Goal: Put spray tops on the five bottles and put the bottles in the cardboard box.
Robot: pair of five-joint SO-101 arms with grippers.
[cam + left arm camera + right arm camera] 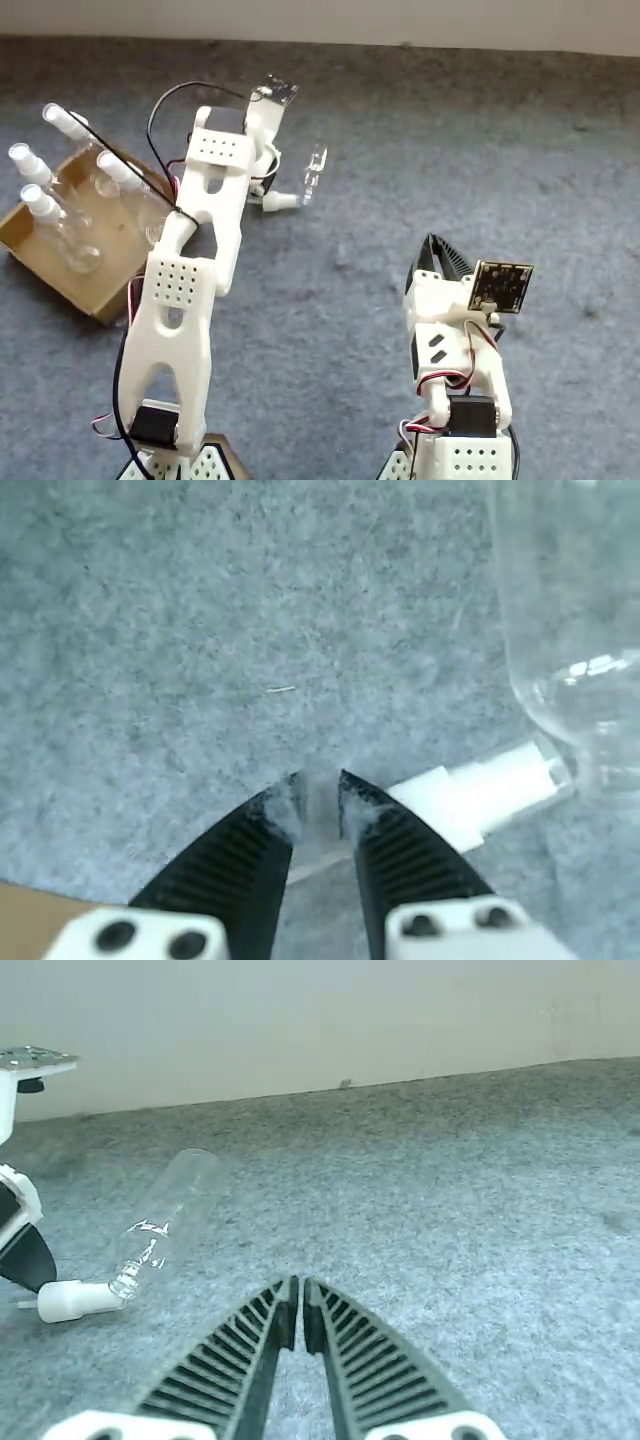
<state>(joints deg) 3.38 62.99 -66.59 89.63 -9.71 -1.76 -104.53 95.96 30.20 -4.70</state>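
Find the fifth bottle [315, 172] lying on the carpet [450, 150], well apart from the cardboard box [60, 275], with the spray top [280, 200] turned toward the box. Note the left gripper [318, 785] just beside that top, jaws a narrow slit apart, apparently gripping nothing. Note the right gripper [298, 1295], farther from the box, pinched closed and empty. Widen first, straddle the clear body, then close gently, since round plastic probably rolls.

In the cardboard box [55, 277] at far left stand four bottles [62, 228]; the fifth bottle [314, 170] lies on the carpet [460, 150] to its right.
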